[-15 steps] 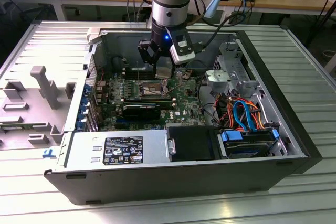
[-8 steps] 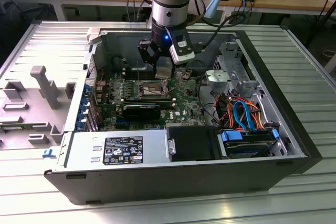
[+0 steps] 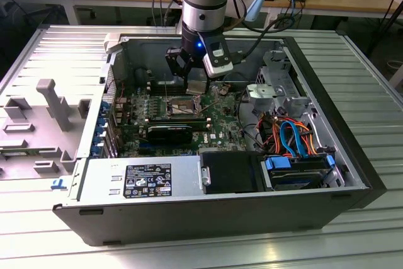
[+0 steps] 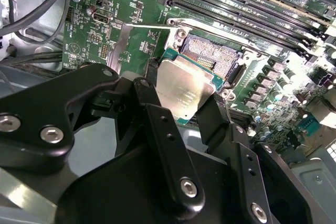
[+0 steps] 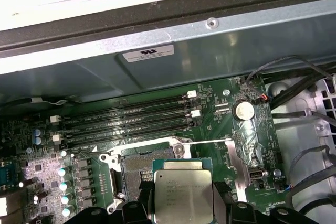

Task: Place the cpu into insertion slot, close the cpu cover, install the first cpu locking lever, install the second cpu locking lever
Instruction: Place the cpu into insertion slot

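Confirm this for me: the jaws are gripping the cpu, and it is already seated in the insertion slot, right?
Not seated. The gripper does grip the cpu, but in the second wrist view the chip is held tilted between the jaws, not down in the insertion slot, whose contact field lies bare.

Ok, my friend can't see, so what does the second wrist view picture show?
The black gripper holds the cpu, a small silver square chip, by two edges, partly hiding the open insertion slot on a green circuit board. Long black memory slots run beyond the slot.
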`<move>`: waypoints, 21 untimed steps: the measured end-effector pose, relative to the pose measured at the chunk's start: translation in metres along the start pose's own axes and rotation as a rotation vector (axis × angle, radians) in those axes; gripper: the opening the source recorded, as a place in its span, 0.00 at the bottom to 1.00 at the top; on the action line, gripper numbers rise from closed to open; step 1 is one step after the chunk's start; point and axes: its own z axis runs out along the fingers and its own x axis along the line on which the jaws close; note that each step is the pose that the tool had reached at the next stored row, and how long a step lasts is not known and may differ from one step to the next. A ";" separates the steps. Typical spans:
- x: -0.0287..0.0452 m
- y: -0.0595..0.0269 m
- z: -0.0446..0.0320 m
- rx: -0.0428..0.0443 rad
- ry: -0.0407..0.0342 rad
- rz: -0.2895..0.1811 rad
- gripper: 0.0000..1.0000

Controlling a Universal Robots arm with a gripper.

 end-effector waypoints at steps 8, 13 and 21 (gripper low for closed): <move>0.0000 0.0000 0.0001 -0.0003 -0.0011 0.012 0.54; 0.0000 0.0000 0.0001 -0.0004 -0.0017 0.020 0.54; 0.0000 0.0000 0.0002 -0.0006 -0.0026 0.030 0.54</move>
